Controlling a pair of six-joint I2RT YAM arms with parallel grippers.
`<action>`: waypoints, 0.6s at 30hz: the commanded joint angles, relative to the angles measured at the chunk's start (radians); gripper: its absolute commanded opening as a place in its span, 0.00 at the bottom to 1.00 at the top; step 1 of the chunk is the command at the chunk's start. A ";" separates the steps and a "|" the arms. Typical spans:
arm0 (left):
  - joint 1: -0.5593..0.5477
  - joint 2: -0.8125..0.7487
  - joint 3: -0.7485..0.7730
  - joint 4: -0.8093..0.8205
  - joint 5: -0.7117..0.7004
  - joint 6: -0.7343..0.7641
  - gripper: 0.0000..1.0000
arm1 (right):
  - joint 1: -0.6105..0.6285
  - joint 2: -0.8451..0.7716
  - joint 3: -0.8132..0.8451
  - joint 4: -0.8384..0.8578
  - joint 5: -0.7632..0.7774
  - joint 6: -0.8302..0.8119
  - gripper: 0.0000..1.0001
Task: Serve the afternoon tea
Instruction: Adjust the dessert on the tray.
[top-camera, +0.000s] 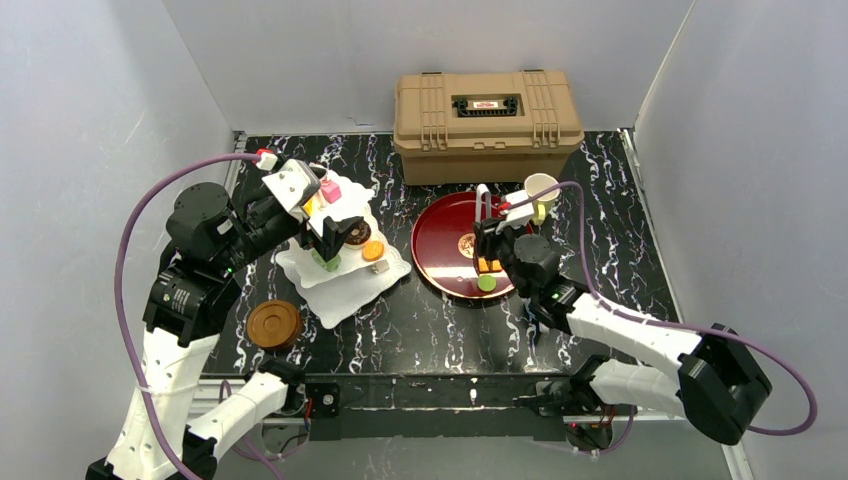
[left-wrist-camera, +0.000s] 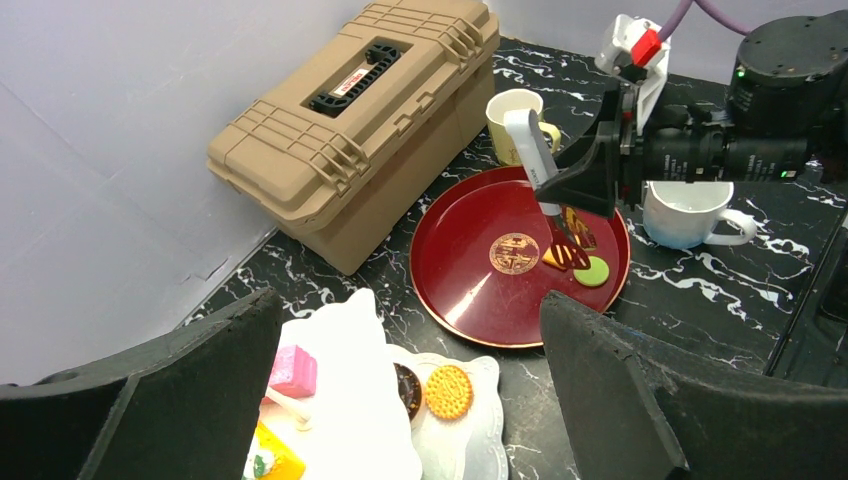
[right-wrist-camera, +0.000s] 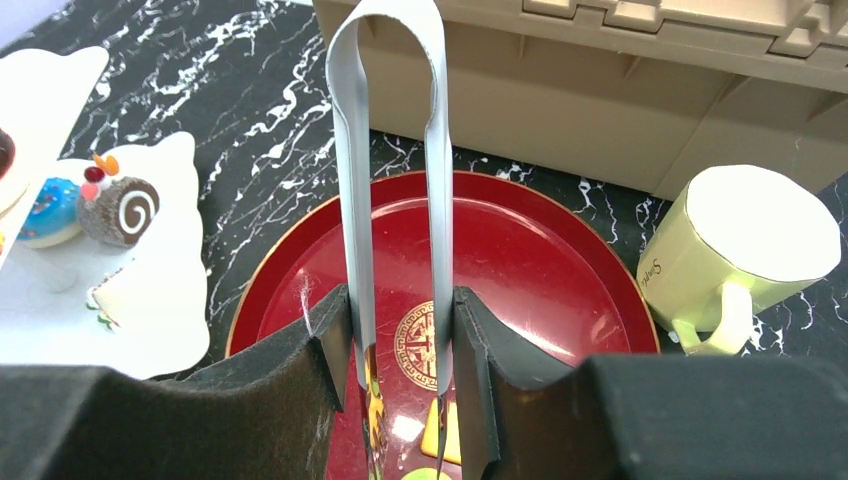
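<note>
Stand (top-camera: 345, 290) sits under the left pincer (top-camera: 335, 242), spread wide; right pincer (top-camera: 488, 248) clamps metal tongs (right-wrist-camera: 350, 200) over red tray (right-wrist-camera: 540, 260).

small dark writing (right-wrist-camera: 652, 270) on the side of the cream-yellow mug (right-wrist-camera: 740, 250), maybe "super", too tiny to be sure. a red and white sticker (top-camera: 487, 104) on the black handle (top-camera: 464, 106) on top of the tan case (top-camera: 487, 140), with words too small to read. a round gold sign (right-wrist-camera: 416, 345) in the middle of the dark red tray (right-wrist-camera: 540, 260), like a stamp with curly lines inside, no letters to make out there.
</note>
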 joint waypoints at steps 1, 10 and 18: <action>0.002 -0.006 -0.003 0.012 0.002 0.006 0.99 | -0.004 -0.073 -0.043 0.017 0.031 0.059 0.29; 0.002 0.003 0.007 0.008 0.010 0.003 0.99 | -0.003 -0.103 -0.136 0.088 0.082 0.091 0.32; 0.002 0.005 0.010 0.007 0.014 0.003 0.99 | -0.003 -0.097 -0.175 0.152 0.085 0.070 0.37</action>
